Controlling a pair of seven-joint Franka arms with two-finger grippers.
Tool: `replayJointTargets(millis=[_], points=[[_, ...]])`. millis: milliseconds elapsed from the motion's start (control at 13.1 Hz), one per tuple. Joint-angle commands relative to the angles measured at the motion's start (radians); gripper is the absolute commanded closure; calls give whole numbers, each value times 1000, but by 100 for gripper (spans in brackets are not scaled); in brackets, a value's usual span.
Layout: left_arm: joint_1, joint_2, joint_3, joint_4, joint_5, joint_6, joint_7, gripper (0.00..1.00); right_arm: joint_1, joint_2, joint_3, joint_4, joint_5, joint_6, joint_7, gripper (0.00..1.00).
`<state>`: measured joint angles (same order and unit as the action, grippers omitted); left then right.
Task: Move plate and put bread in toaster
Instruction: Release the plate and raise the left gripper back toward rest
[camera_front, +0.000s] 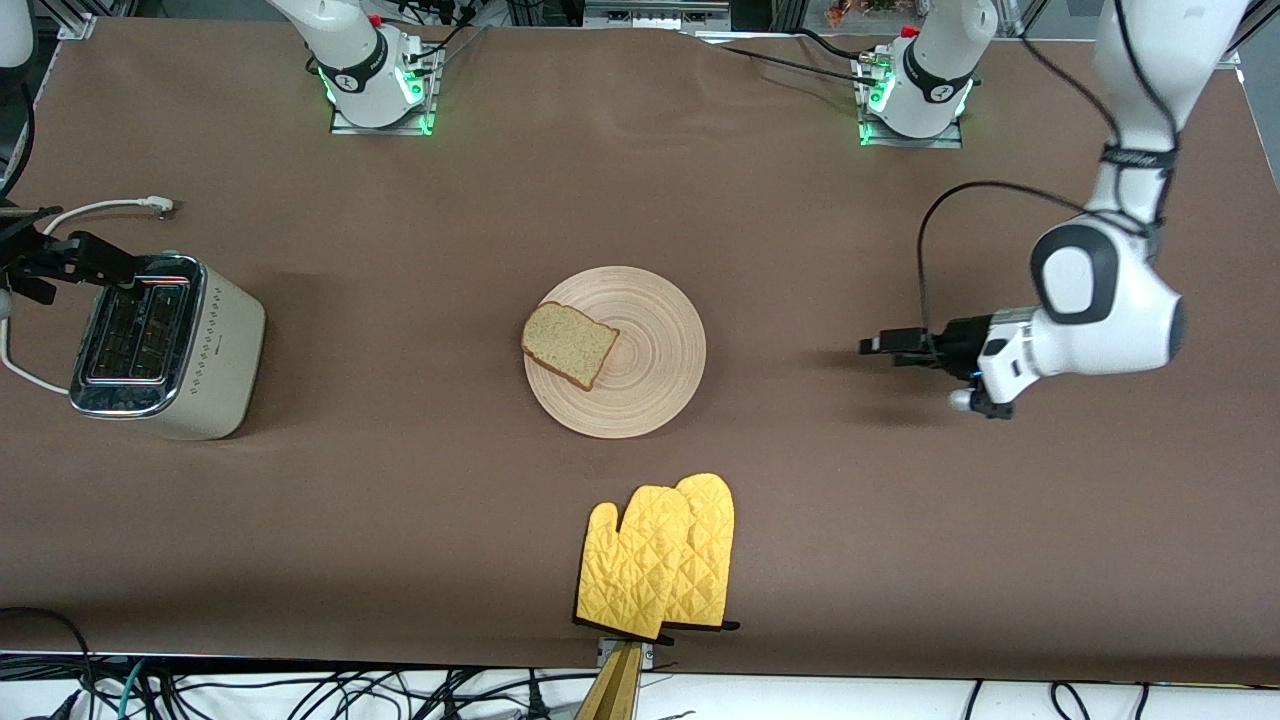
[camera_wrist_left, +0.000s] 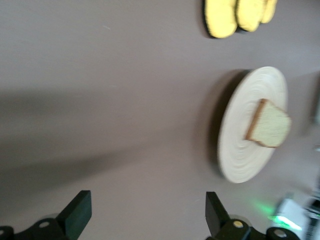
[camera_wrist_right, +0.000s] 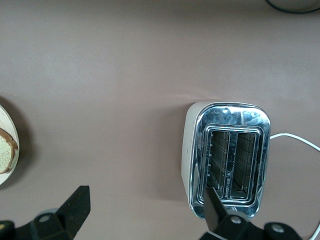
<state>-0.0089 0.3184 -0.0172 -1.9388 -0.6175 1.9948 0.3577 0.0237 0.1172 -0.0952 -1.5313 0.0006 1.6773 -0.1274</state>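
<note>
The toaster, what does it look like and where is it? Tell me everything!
The toaster is a boxy cream-white one with a shiny chrome top, two empty slots and little dots on its side. A white cord runs from it across the table. It stands upright at the right arm's end of the table, apart from the plate. The right tool hangs open above it.

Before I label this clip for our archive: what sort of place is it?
Likely a robotics lab staging a kitchen: arm bases bolted along a brown-covered table, a toaster, and bread on a wooden plate.

Brown table (camera_front: 800, 250) with plate (camera_front: 650, 390), toaster (camera_front: 210, 340), yellow mitts (camera_front: 665, 560).
</note>
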Motion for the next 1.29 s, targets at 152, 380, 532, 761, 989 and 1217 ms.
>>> replayJointTargets(millis=[152,380,532,761,989,1217], points=[[18,-157,-15,-29,566,94,-86,0,-7,4,5,19,16,-16,5,0],[30,-202,-18,-20,576,11,-100,0,-4,12,6,17,16,-16,11,0],[50,-200,-13,52,578,-68,-124,0,-2,16,9,16,18,-16,11,0],[82,-269,-20,46,582,-80,-158,0,-1,22,11,16,15,-16,9,0],[54,-311,-13,101,605,-273,-392,0,1,36,11,2,15,-18,8,0],[24,-314,-26,260,645,-488,-535,0,-1,58,11,-6,15,-18,-3,0]])
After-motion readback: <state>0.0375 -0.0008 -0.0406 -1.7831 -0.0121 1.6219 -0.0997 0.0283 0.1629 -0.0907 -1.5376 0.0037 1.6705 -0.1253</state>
